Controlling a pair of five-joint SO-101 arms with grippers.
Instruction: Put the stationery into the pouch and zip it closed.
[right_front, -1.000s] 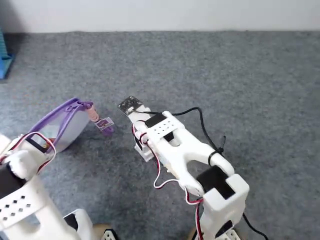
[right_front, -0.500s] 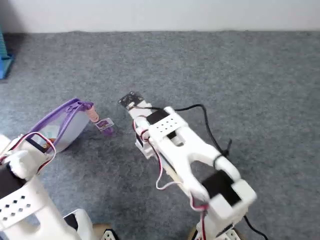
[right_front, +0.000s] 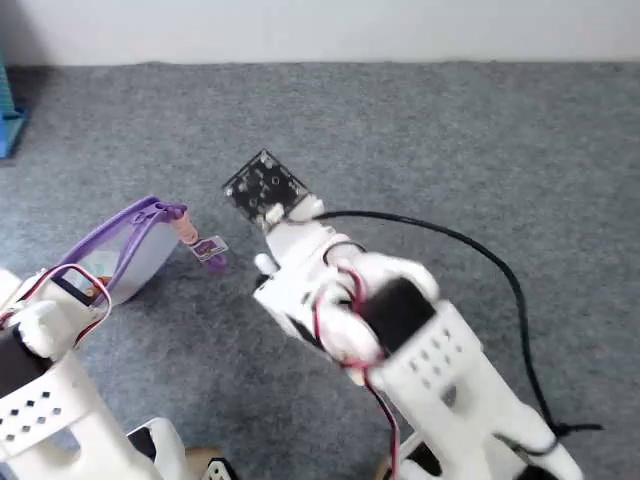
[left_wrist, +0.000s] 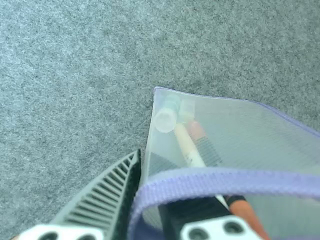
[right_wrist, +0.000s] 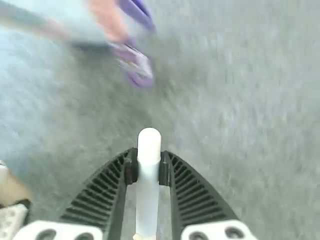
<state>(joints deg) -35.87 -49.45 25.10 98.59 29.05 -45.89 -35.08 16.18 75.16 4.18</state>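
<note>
Right tool (right_wrist: 148, 162) is clamped on a white pen (right_wrist: 149, 142) near the pouch (left_wrist: 240, 135); left tool (left_wrist: 150, 180) pinches its rim.

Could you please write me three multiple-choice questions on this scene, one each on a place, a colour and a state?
1. Where is the pouch?
A. in the left gripper
B. under the right arm
C. against the wall
2. What colour is its trim?
A. green
B. purple
C. black
3. The right gripper is:
A. open
B. shut on the pouch
C. shut on a white pen
Answers: 1 A, the left wrist view shows its rim clamped; 2 B, the band is purple; 3 C, the pen sits gripped in the right wrist view.
</note>
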